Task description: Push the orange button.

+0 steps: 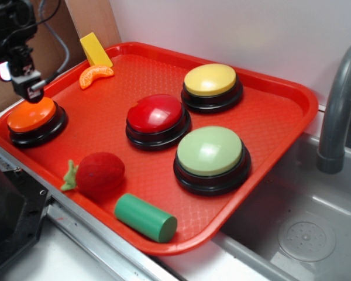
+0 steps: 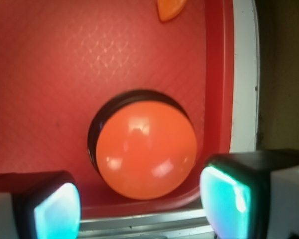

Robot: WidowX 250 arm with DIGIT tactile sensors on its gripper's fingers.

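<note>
I am watching the orange button [image 1: 31,114] sitting in the near-left corner of the red tray [image 1: 292,117], well apart from the red button [image 1: 157,112] and the orange slice toy [image 1: 95,75]. My pincer [image 1: 30,89] is hanging just over the dome's back edge, fingers spread with nothing between them; in the wrist view the two pads [image 2: 57,211] are straddling the dome [image 2: 145,149] rather than sitting above its crown. To press well, I am thinking of pressing the fingers together first, centring over the dome's middle, then coming straight down so the tip is not sliding off the glossy curve toward the tray rim.
</note>
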